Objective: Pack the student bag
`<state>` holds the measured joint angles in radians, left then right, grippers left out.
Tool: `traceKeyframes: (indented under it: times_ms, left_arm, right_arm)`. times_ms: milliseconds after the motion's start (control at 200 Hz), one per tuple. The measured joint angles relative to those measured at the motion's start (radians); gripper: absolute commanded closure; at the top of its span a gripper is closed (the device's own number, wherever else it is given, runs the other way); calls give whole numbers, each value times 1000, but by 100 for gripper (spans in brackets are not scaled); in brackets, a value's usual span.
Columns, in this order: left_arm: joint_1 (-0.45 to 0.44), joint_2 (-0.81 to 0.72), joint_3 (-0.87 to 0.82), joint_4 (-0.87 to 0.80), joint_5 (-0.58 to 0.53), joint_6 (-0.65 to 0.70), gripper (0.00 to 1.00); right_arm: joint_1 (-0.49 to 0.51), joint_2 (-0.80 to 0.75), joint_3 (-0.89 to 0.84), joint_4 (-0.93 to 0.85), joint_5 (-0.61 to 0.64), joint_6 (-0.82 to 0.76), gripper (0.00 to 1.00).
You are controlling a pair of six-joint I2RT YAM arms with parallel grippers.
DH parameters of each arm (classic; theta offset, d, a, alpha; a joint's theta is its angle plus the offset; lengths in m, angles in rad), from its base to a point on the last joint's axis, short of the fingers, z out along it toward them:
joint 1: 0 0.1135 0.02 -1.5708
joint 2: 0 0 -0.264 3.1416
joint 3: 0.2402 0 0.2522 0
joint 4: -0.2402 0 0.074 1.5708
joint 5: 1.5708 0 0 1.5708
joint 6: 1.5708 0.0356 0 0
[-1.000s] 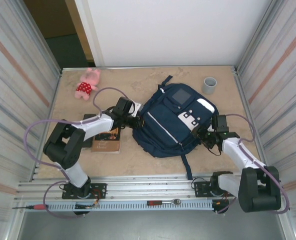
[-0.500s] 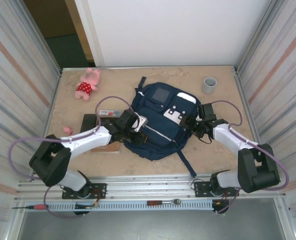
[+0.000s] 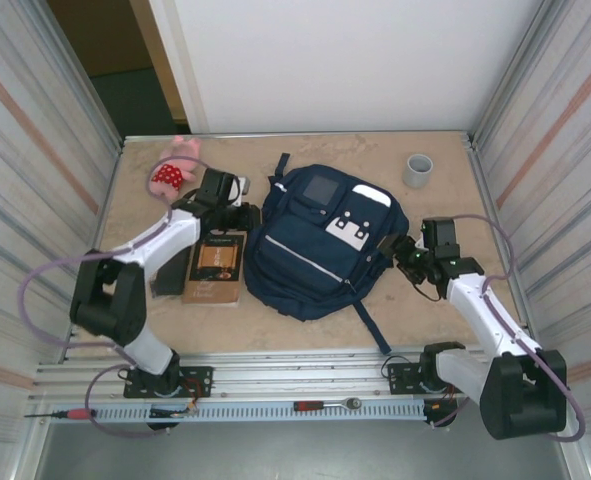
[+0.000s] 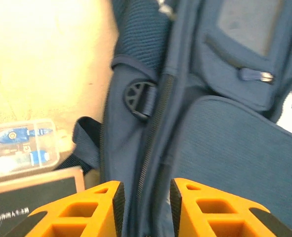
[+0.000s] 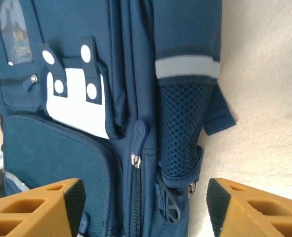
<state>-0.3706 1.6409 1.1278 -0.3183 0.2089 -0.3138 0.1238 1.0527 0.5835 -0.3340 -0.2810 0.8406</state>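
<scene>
Left fingers (image 4: 86, 210), orange, stand slightly apart and grip nothing, poised by the side zip of the student bag (image 3: 315, 250), a large navy blue fabric backpack with white reflective stripes. Right fingers (image 5: 42, 207) are spread wide and empty at the bag's opposite side, near its navy mesh pocket (image 5: 180, 123). The bag lies flat, front upward, mid-way across the tan counter (image 3: 455, 215) between the two arms. Its visible zips are drawn shut, so the contents are hidden. A small clear plastic box (image 4: 22, 145) with blue items in its compartments lies beside a dark rectangular book (image 3: 215, 265), left of the bag. A grey cylindrical cup (image 3: 418, 170) stands upright near the far right corner, its inside indistinct. A pink plush toy (image 3: 165, 178) lies far left.
</scene>
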Motion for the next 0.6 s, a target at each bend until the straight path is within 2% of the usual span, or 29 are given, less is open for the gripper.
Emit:
traceKeyframes:
  times_ms: [100, 210, 356, 601]
  left_arm:
    - [6, 102, 22, -5, 28, 6, 72]
    - [-18, 135, 2, -10, 33, 10, 72]
    - [-79, 98, -80, 37, 17, 7, 72]
    - [-210, -44, -225, 34, -62, -8, 72]
  right_arm:
    - [36, 74, -22, 55, -34, 21, 41]
    - [67, 176, -15, 111, -42, 24, 42]
    - [63, 297, 31, 139, -39, 17, 41]
    - [47, 396, 107, 192, -27, -14, 41]
